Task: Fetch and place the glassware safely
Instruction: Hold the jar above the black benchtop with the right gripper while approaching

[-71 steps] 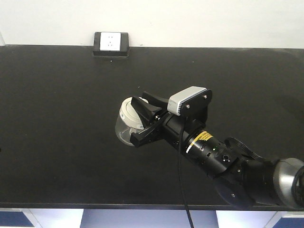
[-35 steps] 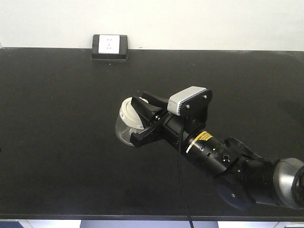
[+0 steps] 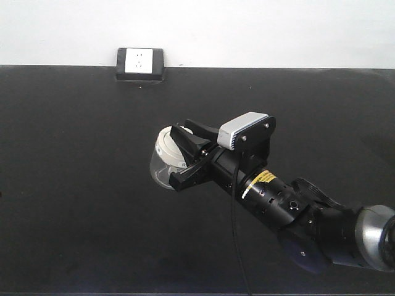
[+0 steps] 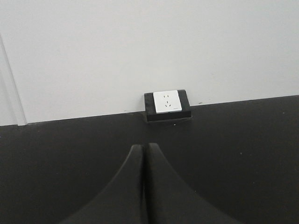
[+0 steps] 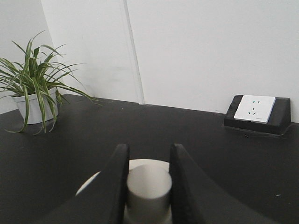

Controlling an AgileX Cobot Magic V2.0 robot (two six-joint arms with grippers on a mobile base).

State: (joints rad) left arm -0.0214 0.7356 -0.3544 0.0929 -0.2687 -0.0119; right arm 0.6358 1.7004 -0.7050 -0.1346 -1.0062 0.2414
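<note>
The glass jar (image 3: 160, 166) is seen just left of the middle of the front view, with its cream-white lid (image 3: 165, 147) on. It is held by the right tool (image 3: 179, 157). In the right wrist view the two fingers (image 5: 117, 177) are closed against either side of the lid's knob (image 5: 148, 186), so the grip is on the knob rather than on the glass body. Whether the jar is resting on the table (image 3: 74, 154) or is raised off it cannot be told from these views.

The fetching is judged to be done, since the jar is gripped. The carrying and the setting down are judged to be left, and no marked target spot is shown. Because only the knob is clamped, some risk is judged that the lid could part from the body if the jar is lifted quickly.

The left tool (image 4: 143, 156) is seen in its own view with its fingers pressed together and nothing between them.

Bare table is seen on every side of the jar. The back edge is met by the wall along the top of the frame, where a socket box (image 3: 140, 63) is set at the upper left, well apart from the jar. The front edge is cut by the bottom of the frame. A potted plant (image 5: 32, 88) is shown at the far left of the right wrist view, also well apart.
</note>
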